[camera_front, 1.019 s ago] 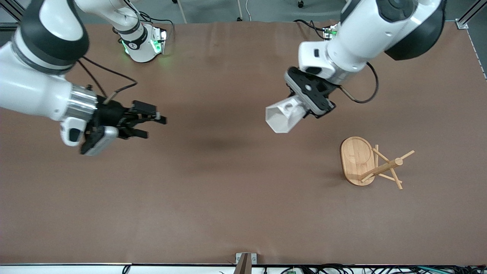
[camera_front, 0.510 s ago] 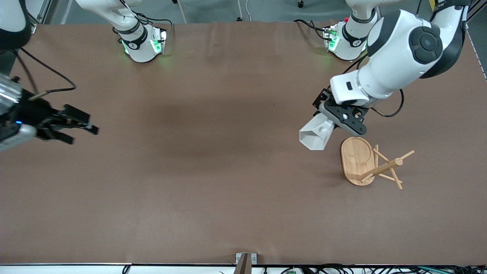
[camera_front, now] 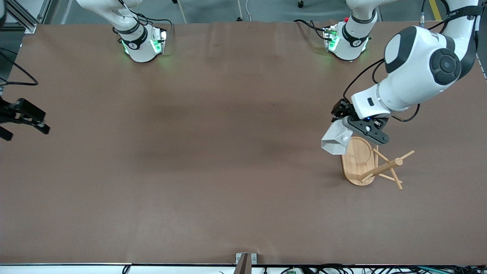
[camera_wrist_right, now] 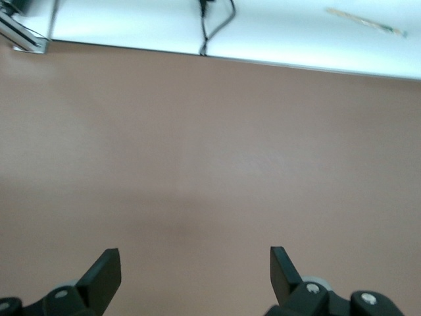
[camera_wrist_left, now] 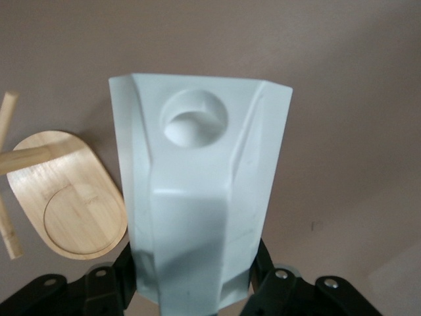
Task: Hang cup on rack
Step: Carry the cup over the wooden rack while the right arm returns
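Observation:
The white faceted cup [camera_front: 335,140] is held in my left gripper [camera_front: 352,128], which is shut on its base end. The cup's mouth points away from the gripper and a round dimple in its side faces the wrist camera. The cup hangs over the edge of the rack's oval base [camera_front: 355,161]. The bamboo rack [camera_front: 380,167] stands toward the left arm's end of the table, its post [camera_front: 388,165] and thin pegs bare. In the left wrist view the cup [camera_wrist_left: 197,197] fills the middle, with the rack base [camera_wrist_left: 72,204] beside it. My right gripper [camera_front: 23,121] is open and empty at the right arm's end of the table.
The brown table [camera_front: 213,152] carries nothing else. The two arm bases [camera_front: 142,42] stand along its edge farthest from the front camera. The right wrist view shows only bare table [camera_wrist_right: 210,164] and the table edge.
My left gripper has carried the cup from over the table's middle to the rack's base. My right arm has drawn back to its end of the table, still open.

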